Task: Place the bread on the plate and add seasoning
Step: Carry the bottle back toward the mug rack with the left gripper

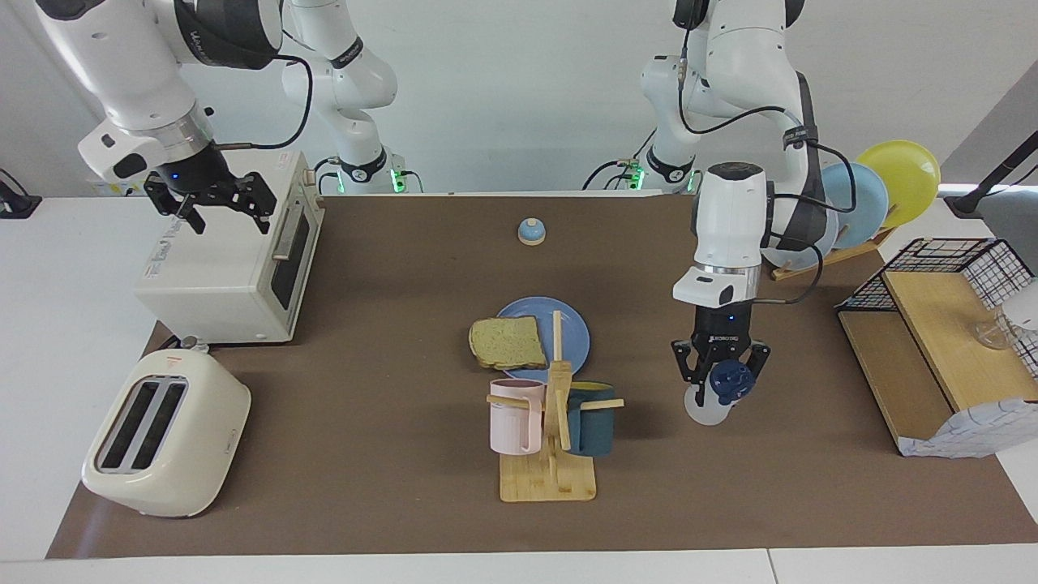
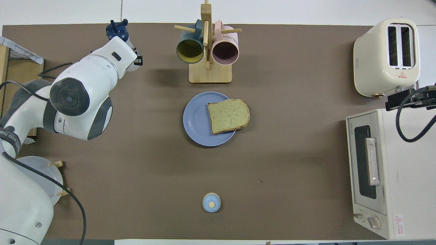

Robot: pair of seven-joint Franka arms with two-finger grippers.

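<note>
Mid-desk, the bread [image 1: 508, 342] lies on the plate [image 1: 574, 323], overhanging its rim. The left gripper [image 1: 721, 379] has its fingers closed on the seasoning [image 1: 717, 395] near the desk's far edge. The right gripper [image 1: 217, 208], fingers spread and empty, waits over the oven [image 1: 231, 268].

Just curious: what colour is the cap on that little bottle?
Dark navy blue cap, clearest in the facing view.

A robotics lab: two arms [image 1: 730, 219] over a mock kitchen table [image 1: 389, 324].
</note>
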